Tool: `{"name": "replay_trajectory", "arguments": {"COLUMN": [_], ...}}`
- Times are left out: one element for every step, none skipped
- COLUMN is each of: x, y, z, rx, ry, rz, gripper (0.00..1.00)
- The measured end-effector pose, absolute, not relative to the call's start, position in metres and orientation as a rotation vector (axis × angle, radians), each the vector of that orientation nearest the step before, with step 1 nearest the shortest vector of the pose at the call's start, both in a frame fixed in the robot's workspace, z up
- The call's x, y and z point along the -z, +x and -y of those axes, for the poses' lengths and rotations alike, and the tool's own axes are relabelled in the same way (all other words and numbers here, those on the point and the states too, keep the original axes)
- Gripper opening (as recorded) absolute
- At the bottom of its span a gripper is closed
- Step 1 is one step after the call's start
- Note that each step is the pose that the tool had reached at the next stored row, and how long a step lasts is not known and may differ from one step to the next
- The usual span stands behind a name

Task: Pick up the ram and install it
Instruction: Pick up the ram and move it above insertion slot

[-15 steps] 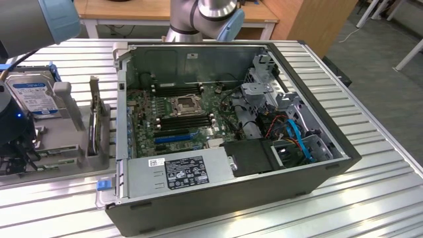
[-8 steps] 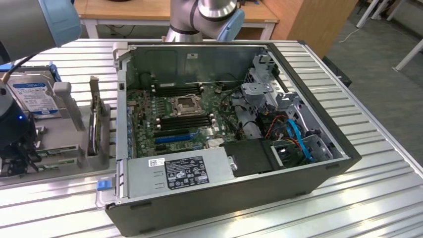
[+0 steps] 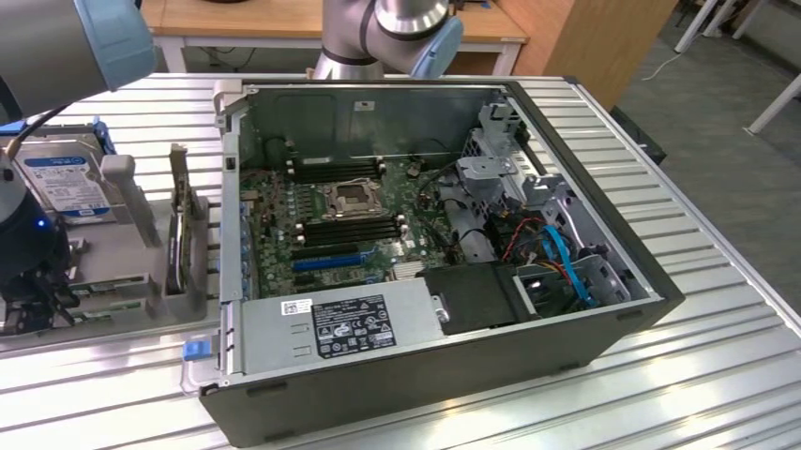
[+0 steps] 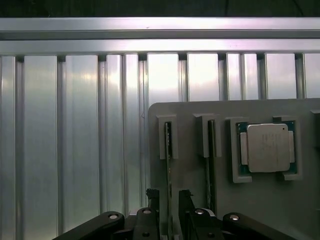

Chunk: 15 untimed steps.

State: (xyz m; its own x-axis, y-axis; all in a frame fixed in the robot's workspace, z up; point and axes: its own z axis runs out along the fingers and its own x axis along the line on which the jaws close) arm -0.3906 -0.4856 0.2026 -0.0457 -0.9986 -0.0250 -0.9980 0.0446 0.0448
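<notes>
Misalignment is judged the main risk at this moment. The hand (image 4: 168, 200) is held slightly open, with one of its fingers (image 4: 153, 200) set on each side of the ram (image 4: 168, 145) and nothing gripped; no contact with the ram can be made out. The ram is stood on edge in a narrow slot of the grey holder plate (image 4: 190, 115) and is seen edge-on. If the fingers were closed off-centre, the ram could be pushed against the slot walls, tilted, or caught by one corner. It might then jam in the slot or slip from the grip. The thin board could also be flexed by an uneven squeeze.

A second stick (image 4: 212, 150) is stood just beside the ram in its own slot, so little room is left on that side; the finger there is fitted between the two. Beyond the second stick from the ram, a processor (image 4: 267, 147) is seated in a square pocket. On the ram's other side the plate's edge is near, and past it the slatted metal surface (image 4: 75, 150) is laid bare, so open room is judged to lie there. The open computer case (image 3: 414, 394) is set well apart from the ram, and its black memory slots (image 3: 351, 230) are hemmed in by cables and metal brackets.
</notes>
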Motion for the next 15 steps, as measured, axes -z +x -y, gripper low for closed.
{"name": "replay_trajectory", "arguments": {"x": [-0.203,-0.203,-0.203,-0.203,-0.203,-0.203,-0.203,-0.203,-0.203,-0.203,-0.203,-0.203,-0.203,-0.203,-0.203], "y": [-0.390,-0.389,-0.388,-0.387,-0.386,-0.385,-0.383,-0.382,-0.381,-0.380,-0.378,-0.377,-0.376,-0.376,-0.375], "z": [0.486,0.486,0.486,0.486,0.486,0.486,0.486,0.486,0.486,0.486,0.486,0.486,0.486,0.486,0.486], "rx": [0.078,0.078,0.078,0.078,0.078,0.078,0.078,0.078,0.078,0.078,0.078,0.078,0.078,0.078,0.078], "ry": [2.161,2.161,2.161,2.161,2.161,2.161,2.161,2.161,2.161,2.161,2.161,2.161,2.161,2.161,2.161], "rz": [2.261,2.261,2.261,2.261,2.261,2.261,2.261,2.261,2.261,2.261,2.261,2.261,2.261,2.261,2.261], "gripper": [0.29,0.29,0.29,0.29,0.29,0.29,0.29,0.29,0.29,0.29,0.29,0.29,0.29,0.29,0.29]}}
